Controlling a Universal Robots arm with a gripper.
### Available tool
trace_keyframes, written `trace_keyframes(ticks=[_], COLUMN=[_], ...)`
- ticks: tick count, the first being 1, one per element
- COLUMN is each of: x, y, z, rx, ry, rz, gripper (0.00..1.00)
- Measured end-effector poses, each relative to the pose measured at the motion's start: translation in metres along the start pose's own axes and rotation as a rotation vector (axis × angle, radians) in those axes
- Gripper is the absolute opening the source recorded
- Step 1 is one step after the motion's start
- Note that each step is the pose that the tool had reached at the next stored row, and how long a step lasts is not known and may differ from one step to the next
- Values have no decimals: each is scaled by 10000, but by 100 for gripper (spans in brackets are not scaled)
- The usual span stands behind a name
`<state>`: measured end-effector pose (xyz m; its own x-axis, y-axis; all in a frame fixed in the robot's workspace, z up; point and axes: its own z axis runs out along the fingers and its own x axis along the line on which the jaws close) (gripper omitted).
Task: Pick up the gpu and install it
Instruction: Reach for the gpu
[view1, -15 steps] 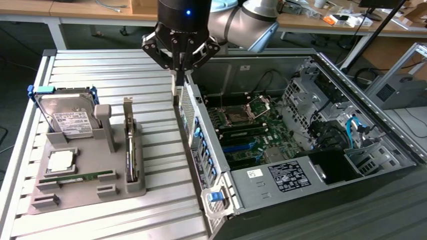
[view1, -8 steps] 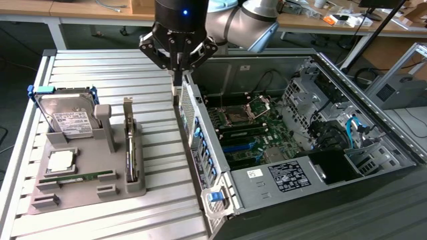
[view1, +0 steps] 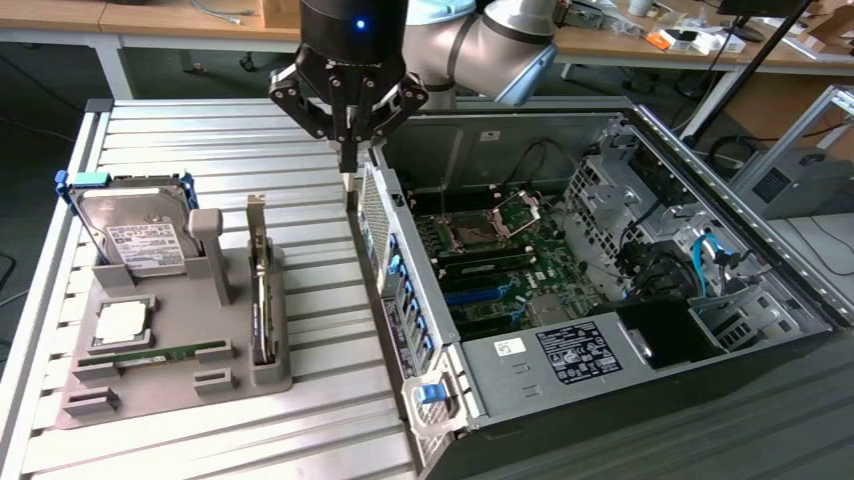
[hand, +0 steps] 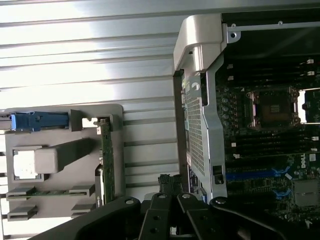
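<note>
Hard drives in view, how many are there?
1: the hard drive stands on edge in the grey holder, exterior view's left; the computer case may hide more.

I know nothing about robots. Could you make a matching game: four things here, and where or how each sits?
1 silver boxy hard drive with white label
2 thin dark gpu card
3 narrow green memory stick
4 black end effector

A on edge between two low blocks of the grey holder
B shut, above a wall of the open computer case
C standing on edge at the holder's side nearest the case
D propped upright inside a blue frame

Pairs: 1-D, 2-C, 3-A, 4-B
</note>
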<state>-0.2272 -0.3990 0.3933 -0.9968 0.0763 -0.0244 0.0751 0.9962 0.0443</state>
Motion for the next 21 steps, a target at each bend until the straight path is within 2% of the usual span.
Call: trace_keyframes(ticks=[21], x=[146], y=[-11], z=[-4], rx=[0], ry=[0], rz=[0], gripper=[11])
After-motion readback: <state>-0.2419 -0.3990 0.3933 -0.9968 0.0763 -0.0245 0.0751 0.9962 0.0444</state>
